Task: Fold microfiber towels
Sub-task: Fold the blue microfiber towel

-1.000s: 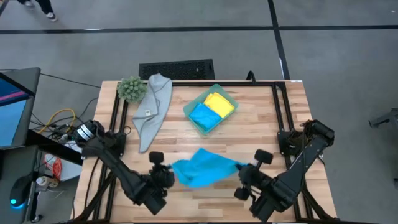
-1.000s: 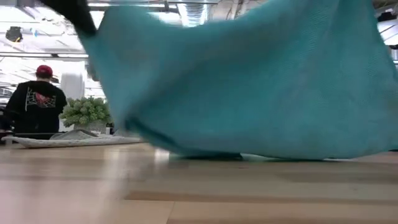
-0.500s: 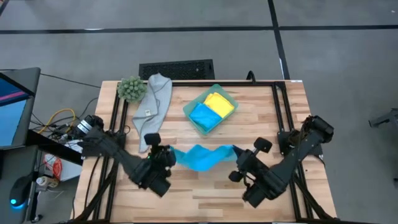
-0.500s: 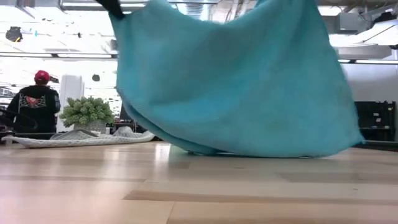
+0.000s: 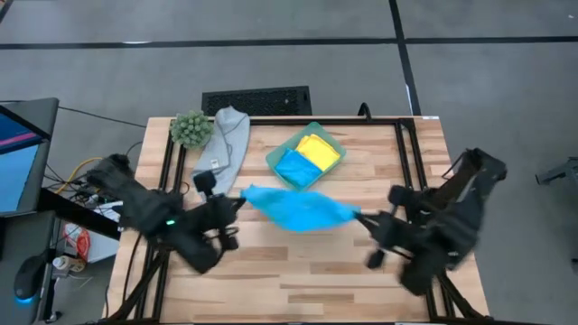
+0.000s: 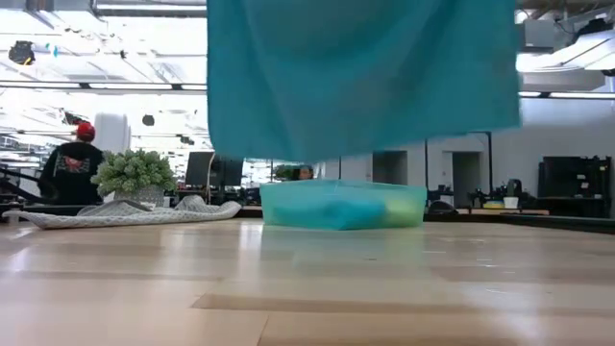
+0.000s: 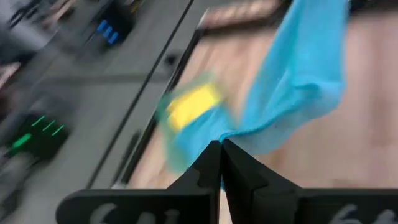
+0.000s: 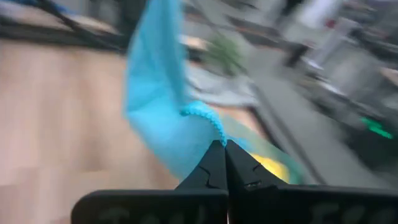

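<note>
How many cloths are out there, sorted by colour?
Blue towels: 2 – one held up, one folded in the tray
Yellow towel: 1
Grey towel: 1
Total: 4

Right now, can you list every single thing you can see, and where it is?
Held blue towel: one, sky-blue, stretched in the air between both arms, clear of the table.
Grey towel: one, light grey, lying beside the plant ball.
Tray: one, teal-green, behind the held towel, holding a blue towel and a yellow towel.
Plant ball: one, green, back left corner.
Table: one, light wood.
Person: one, dark top, red cap, far behind.
Left gripper: jaws shut on the held blue towel.
Right gripper: same, opposite end.
</note>
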Tool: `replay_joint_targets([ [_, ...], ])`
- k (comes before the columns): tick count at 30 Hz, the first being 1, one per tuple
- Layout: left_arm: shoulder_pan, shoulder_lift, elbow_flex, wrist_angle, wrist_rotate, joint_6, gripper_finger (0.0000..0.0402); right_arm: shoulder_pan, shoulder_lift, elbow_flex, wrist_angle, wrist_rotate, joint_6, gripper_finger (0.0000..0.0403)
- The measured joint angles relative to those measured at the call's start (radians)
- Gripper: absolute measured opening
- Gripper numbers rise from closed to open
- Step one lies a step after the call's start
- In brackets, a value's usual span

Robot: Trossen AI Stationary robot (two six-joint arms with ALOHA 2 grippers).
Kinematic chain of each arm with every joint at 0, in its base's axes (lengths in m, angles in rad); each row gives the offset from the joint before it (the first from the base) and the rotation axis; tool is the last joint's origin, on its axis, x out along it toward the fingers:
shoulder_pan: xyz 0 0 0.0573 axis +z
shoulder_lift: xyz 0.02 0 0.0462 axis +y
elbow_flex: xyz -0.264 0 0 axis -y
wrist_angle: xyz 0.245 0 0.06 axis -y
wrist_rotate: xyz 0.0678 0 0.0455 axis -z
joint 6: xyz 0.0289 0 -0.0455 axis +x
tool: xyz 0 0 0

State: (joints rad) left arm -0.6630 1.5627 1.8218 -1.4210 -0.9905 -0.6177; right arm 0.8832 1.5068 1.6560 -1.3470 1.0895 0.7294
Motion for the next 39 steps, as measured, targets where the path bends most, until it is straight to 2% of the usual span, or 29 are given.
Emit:
replay_joint_targets([
  [3,-0.089,-0.043,0.01,0.139,-0.008,0.097,0.0,0.114,-0.046,0.002,0.092,-0.005,-0.051,0.0002],
  [6,-0.152,-0.066,0.009,0.162,-0.019,0.089,0.0,0.199,-0.057,0.001,0.066,0.036,0.026,0.0002],
  [10,-0.184,-0.052,0.008,0.049,-0.021,-0.077,0.0,0.241,-0.021,-0.008,-0.065,0.094,0.194,0.0001],
  [15,-0.232,-0.027,-0.059,-0.118,-0.042,-0.365,0.0,0.257,0.003,-0.138,-0.226,0.221,0.571,0.0001],
  [21,-0.237,-0.024,-0.193,-0.147,-0.08,-0.479,0.0,0.217,-0.01,-0.319,-0.226,0.302,0.756,0.0001],
  [26,-0.157,-0.024,-0.262,-0.149,-0.093,-0.413,0.0,0.13,-0.03,-0.392,-0.226,0.35,0.768,0.0001],
  [29,-0.085,-0.024,-0.267,-0.149,-0.094,-0.314,0.0,0.063,-0.044,-0.43,-0.224,0.362,0.749,0.0001],
  [34,0.024,-0.03,-0.267,-0.15,-0.096,-0.145,0.0,-0.042,-0.054,-0.521,-0.218,0.456,0.75,0.0001],
  [39,0.054,-0.052,-0.267,-0.152,-0.118,-0.056,0.0,-0.086,-0.056,-0.607,-0.21,0.472,0.789,0.0001],
])
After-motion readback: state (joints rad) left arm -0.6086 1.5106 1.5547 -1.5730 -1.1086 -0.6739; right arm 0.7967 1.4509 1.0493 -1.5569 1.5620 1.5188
